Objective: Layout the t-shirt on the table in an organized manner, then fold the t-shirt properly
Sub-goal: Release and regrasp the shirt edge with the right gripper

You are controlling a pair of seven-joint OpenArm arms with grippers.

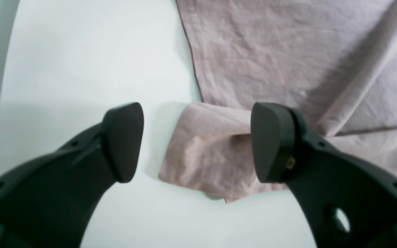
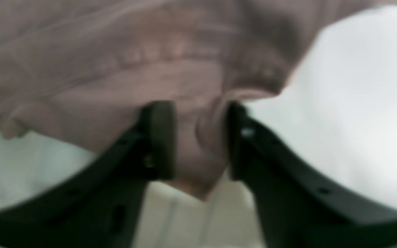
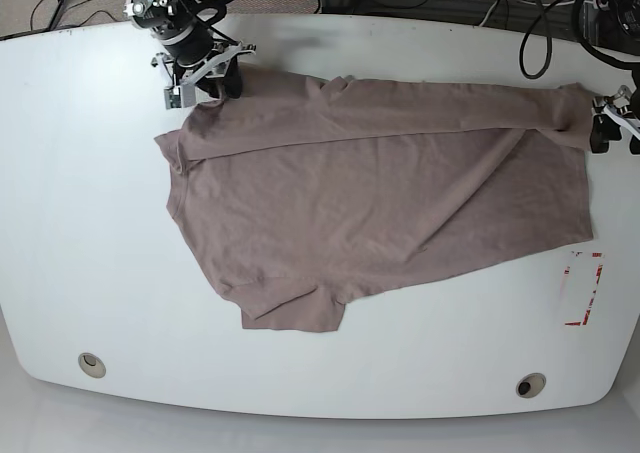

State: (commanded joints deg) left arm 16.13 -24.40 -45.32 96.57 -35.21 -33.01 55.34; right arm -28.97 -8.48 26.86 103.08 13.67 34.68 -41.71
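The mauve t-shirt (image 3: 380, 203) sprawls across the worktop (image 3: 80, 223), limp, light, crease-prone. Upper left, the right gripper (image 2: 198, 141) fingers pinch a bunched fold. At right, the left gripper (image 1: 196, 141) gapes empty over a hem corner, the best hold.

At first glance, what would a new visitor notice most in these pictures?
The mauve t-shirt spread across the middle of the white table. The right gripper pinches cloth at one far corner, while the left gripper hangs open over the other, its jaws either side of a folded bit.
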